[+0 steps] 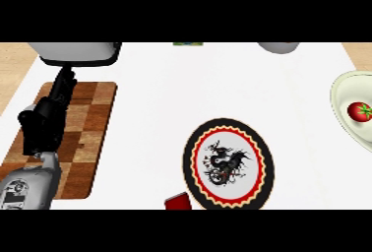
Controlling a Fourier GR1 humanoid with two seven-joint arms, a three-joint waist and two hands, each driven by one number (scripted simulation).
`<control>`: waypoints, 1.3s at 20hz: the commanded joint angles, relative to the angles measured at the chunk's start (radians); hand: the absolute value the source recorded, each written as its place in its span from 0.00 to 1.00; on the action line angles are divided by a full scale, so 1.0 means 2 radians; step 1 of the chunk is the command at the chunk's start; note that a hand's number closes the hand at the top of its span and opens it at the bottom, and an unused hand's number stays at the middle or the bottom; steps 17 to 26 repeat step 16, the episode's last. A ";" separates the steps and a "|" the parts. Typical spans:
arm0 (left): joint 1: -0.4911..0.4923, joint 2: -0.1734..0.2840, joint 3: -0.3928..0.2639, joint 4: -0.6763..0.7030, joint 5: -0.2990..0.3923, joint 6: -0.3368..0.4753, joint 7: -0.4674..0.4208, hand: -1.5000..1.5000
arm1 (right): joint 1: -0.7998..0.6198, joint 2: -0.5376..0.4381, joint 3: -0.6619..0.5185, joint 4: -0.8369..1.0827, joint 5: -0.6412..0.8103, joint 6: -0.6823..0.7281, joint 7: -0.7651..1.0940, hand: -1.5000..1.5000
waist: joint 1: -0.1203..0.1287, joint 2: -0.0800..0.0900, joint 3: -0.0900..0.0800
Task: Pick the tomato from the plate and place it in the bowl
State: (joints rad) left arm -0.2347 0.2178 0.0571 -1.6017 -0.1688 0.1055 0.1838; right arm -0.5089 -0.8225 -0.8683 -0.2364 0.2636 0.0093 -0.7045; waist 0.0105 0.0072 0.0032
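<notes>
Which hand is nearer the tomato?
Cannot tell: the left hand is far left of the tomato, over the wooden board; the right hand is out of view.

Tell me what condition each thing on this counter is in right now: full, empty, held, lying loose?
Tomato: lying in the pale bowl, held by nothing.
Pale bowl: at the right edge, holding the tomato.
Patterned plate: nothing on it.
Left hand: over the wooden cutting board, fingers straight, holding nothing.
Wooden cutting board: flat on the counter, partly covered by the arm.
Right hand: not in view.
</notes>
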 commanded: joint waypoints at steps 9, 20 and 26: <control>0.022 -0.003 0.006 -0.004 0.000 -0.011 -0.020 0.50 | 0.139 -0.010 -0.001 -0.012 -0.059 0.160 -0.114 0.00 | -0.005 -0.003 -0.001; 0.008 -0.009 0.015 0.004 -0.002 -0.009 -0.006 0.50 | 0.180 0.005 0.016 -0.056 -0.098 0.178 -0.107 0.00 | -0.008 -0.004 -0.002; 0.008 -0.009 0.015 0.004 -0.002 -0.009 -0.006 0.50 | 0.180 0.005 0.016 -0.056 -0.098 0.178 -0.107 0.00 | -0.008 -0.004 -0.002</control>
